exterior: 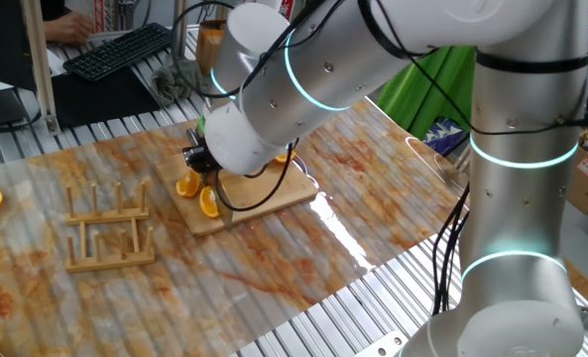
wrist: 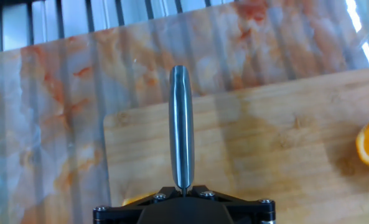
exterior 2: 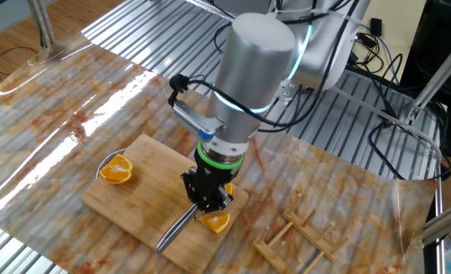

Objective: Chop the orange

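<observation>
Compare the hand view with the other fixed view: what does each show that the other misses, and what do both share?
Only the hand view shows the knife straight along its spine, clamped in the shut gripper, reaching just past the board's edge.

The other fixed view also shows the arm, the wooden rack, and the orange wedge beside the gripper.

Both show the wooden board, the orange half near its end, and the stained table cover.
</observation>
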You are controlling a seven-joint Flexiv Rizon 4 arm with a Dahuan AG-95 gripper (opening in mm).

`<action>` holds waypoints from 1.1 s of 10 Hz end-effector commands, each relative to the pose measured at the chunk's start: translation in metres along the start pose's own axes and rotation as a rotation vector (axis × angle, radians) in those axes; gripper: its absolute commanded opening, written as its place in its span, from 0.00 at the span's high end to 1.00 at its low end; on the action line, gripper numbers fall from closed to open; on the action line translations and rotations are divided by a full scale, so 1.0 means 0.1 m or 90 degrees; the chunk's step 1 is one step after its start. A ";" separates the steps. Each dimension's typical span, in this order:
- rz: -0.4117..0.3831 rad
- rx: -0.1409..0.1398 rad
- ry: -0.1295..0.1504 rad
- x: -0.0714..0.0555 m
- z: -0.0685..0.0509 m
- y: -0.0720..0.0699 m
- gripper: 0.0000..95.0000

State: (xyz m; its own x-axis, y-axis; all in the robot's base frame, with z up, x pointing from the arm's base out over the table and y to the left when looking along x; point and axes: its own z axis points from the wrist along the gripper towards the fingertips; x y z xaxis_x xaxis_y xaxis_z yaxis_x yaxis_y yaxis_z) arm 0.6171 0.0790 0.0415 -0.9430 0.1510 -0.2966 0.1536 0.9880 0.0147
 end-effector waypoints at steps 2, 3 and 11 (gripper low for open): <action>-0.007 -0.002 0.010 -0.08 -0.03 -0.01 1.00; -0.010 -0.002 0.018 -0.10 -0.02 0.00 1.00; -0.039 0.007 0.138 -0.41 0.00 -0.06 1.00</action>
State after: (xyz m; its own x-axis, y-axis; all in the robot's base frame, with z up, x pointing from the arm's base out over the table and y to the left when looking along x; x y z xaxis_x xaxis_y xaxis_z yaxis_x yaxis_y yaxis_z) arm 0.6554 0.0679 0.0546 -0.9913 0.0985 -0.0871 0.0990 0.9951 -0.0014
